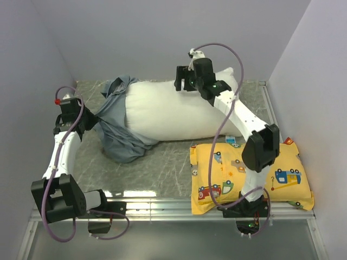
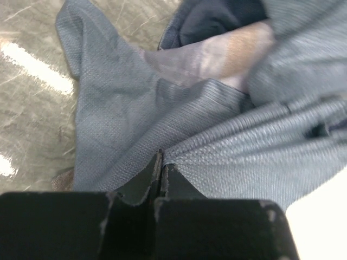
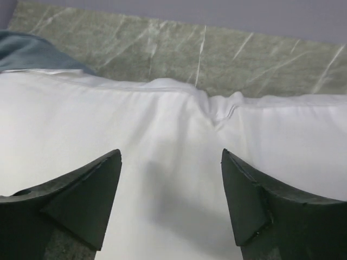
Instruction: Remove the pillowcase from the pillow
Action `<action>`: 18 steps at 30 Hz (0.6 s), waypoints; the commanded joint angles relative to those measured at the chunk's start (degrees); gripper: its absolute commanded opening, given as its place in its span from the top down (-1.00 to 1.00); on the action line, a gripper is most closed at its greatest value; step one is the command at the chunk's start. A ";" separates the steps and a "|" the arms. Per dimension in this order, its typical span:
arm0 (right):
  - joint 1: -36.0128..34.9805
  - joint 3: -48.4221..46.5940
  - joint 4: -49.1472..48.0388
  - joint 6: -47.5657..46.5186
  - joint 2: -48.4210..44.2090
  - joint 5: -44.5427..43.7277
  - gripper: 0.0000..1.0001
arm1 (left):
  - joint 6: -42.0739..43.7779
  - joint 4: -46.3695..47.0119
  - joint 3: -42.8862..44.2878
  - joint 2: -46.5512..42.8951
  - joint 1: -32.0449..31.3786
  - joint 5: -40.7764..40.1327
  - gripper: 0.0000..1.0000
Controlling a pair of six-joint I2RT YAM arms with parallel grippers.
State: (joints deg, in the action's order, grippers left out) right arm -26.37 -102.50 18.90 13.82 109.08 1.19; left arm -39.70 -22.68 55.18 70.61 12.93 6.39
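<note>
Pinched the bunched pillowcase (image 1: 116, 138) in the clenched left gripper (image 2: 161, 162) at the left end of the left-to-right pillow (image 1: 162, 114), right gripper (image 3: 171, 156) spread above its far edge.

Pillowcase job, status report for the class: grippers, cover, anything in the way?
Left gripper shut on blue-grey fabric pillowcase. Right gripper open over large white stuffed pillow. Case mostly off, bunched at pillow's left end. Yellow vehicle-print pillow away from case.
</note>
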 commanded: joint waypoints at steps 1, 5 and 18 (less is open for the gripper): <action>-6.48 1.07 0.97 -4.93 -7.64 -4.62 -0.68 | 0.24 2.72 0.63 0.23 -0.71 0.73 0.99; -17.80 -1.99 2.90 -8.90 -4.15 -7.24 -0.85 | 0.07 3.69 1.42 1.46 -1.85 0.37 0.99; -20.04 -23.38 15.91 -7.59 24.43 -13.76 -0.70 | -1.16 4.39 5.73 7.26 -2.47 -2.35 0.99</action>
State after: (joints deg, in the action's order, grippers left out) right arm -48.40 -126.10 27.33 4.89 133.19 -7.73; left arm -40.10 -19.49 58.26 77.49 10.41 5.72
